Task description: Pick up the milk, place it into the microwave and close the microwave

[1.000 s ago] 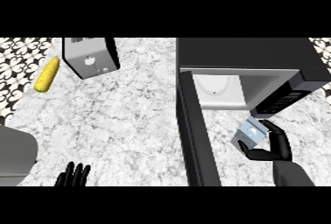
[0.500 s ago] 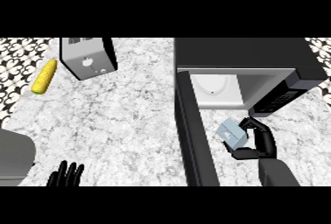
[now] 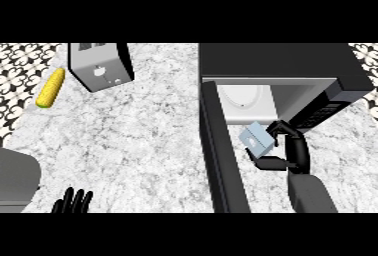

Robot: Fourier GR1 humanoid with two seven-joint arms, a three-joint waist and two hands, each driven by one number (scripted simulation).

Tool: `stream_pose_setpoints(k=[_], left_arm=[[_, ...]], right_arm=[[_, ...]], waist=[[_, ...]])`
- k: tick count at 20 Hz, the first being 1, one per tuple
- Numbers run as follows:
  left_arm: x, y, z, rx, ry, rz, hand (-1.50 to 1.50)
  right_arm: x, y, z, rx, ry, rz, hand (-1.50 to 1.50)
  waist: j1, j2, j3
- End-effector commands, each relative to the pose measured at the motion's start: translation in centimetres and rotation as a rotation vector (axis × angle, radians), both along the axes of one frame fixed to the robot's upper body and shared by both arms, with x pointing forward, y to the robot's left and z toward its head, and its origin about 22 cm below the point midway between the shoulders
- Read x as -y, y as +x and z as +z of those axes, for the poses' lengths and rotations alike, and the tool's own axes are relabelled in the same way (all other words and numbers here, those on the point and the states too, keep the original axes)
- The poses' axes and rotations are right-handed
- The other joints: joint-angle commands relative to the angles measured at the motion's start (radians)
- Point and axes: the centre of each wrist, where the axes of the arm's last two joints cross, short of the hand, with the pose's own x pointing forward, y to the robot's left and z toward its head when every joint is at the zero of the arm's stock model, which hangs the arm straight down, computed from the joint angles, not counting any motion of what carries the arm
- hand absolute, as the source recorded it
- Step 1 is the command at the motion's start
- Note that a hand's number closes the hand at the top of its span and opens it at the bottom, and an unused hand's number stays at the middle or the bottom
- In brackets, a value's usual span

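Note:
The milk (image 3: 257, 137), a small pale blue carton, is held in my right hand (image 3: 284, 150), whose fingers and thumb curl round it. It hangs just in front of the open microwave (image 3: 295, 70), close to the white cavity (image 3: 247, 102). The microwave door (image 3: 220, 155) stands open, swung out toward me on the left of the hand. My left hand (image 3: 72, 201) rests open at the lower left edge, fingers up.
A silver toaster (image 3: 100, 65) stands at the back left with a yellow corn cob (image 3: 51, 88) beside it. A grey object (image 3: 16, 181) sits at the left edge. The microwave's control panel (image 3: 325, 107) lies right of the cavity.
My right hand has carried the milk left and slightly forward, toward the microwave's opening. The left hand has stayed at the lower edge.

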Motion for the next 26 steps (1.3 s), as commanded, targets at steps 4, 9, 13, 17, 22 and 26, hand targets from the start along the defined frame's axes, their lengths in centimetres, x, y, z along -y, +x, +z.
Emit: stream_pose_setpoints(k=[4, 9, 13, 17, 22, 26], left_arm=[[-0.5, 0.5, -0.8, -0.006, -0.012, -0.009, -1.5], [-1.1, 0.0, -0.7, -0.012, -0.015, -0.017, -1.5], [-0.9, 1.6, -0.4, 0.0, -0.01, -0.014, -1.5], [-1.1, 0.7, -0.3, 0.003, -0.007, -0.016, -1.5], [-1.3, 2.1, 0.5, -0.01, -0.026, -0.043, -1.5], [-2.7, 2.6, -1.0, -0.025, 0.036, -0.009, -1.5]], right_arm=[[-0.5, 4.0, 3.1, -0.014, -0.048, -0.076, 1.5], [-0.7, 7.0, 4.4, -0.06, -0.127, -0.093, 1.5], [-1.5, 8.6, 5.6, -0.077, -0.261, -0.126, 1.5], [0.6, 9.5, 6.7, -0.103, -0.325, -0.214, 1.5], [-0.2, 10.8, 7.6, -0.102, -0.384, -0.271, 1.5], [1.1, 10.5, 7.1, -0.068, -0.49, -0.382, 1.5]], waist=[[0.01, 0.004, 0.001], [0.022, 0.008, 0.002], [0.026, 0.011, 0.002], [0.033, 0.01, 0.002], [0.05, 0.02, 0.003], [0.069, 0.03, 0.003]])
